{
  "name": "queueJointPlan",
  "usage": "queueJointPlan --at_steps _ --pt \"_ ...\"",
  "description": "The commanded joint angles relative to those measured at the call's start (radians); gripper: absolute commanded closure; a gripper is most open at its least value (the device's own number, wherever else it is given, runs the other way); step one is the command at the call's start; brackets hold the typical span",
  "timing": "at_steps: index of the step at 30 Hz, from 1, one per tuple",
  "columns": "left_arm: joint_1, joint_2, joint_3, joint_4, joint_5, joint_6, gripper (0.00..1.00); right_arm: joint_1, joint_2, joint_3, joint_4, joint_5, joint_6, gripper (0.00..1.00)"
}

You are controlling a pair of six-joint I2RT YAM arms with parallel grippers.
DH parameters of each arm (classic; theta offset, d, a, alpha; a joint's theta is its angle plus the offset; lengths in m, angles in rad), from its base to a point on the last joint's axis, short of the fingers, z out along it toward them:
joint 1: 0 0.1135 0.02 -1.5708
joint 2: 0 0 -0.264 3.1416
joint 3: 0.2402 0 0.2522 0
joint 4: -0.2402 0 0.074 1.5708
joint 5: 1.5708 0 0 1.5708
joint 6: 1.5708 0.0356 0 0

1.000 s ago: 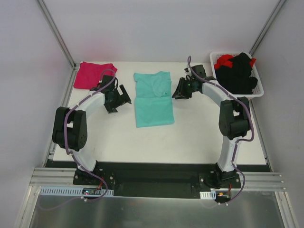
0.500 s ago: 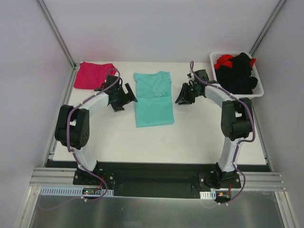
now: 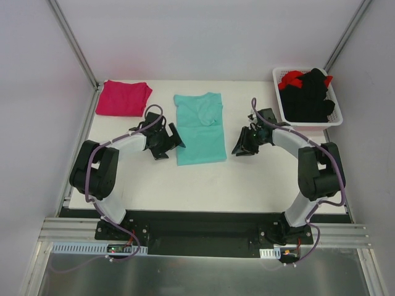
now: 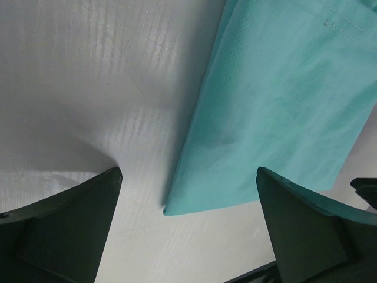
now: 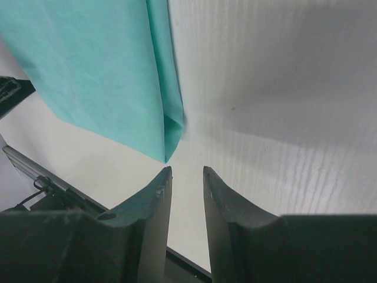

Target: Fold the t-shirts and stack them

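A teal t-shirt [image 3: 199, 128] lies flat mid-table, folded into a long strip, with one sleeve bunched near its far end. A magenta-pink t-shirt [image 3: 123, 97] rests folded at the back left corner. My left gripper [image 3: 174, 140] is low beside the teal shirt's near left corner, open wide; in the left wrist view that corner [image 4: 171, 207] lies between my spread fingers [image 4: 70, 224], untouched. My right gripper [image 3: 237, 149] sits just off the near right corner. In the right wrist view the jaws [image 5: 187, 170] stand narrowly open and empty, with the teal corner [image 5: 166, 152] just ahead of the left fingertip.
A white basket [image 3: 338, 118] at the back right holds black and red garments [image 3: 311, 95]. Metal frame posts rise at the back corners. Bare white table [image 3: 247, 179] lies between the shirt and the arm bases.
Both arms have slid toward the near edge along the teal shirt's sides, from its upper half down to its near corners. Jaw openings look unchanged.
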Motion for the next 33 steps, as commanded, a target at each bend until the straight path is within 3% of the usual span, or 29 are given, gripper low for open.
queueJointPlan --at_steps 1,9,24,33 --pt "-0.008 -0.034 -0.038 0.004 -0.001 -0.022 0.01 0.041 -0.077 -0.043 0.022 -0.002 0.022 0.69" --pt "-0.010 -0.069 -0.040 -0.006 -0.027 -0.013 0.01 0.080 -0.054 -0.039 0.042 0.004 0.041 0.68" --pt "0.004 -0.196 0.075 -0.208 -0.185 0.070 0.01 0.087 0.017 0.008 0.061 -0.005 0.038 0.64" --pt "0.021 -0.256 0.114 -0.272 -0.204 0.094 0.01 0.128 0.035 0.115 0.026 0.001 0.051 0.73"
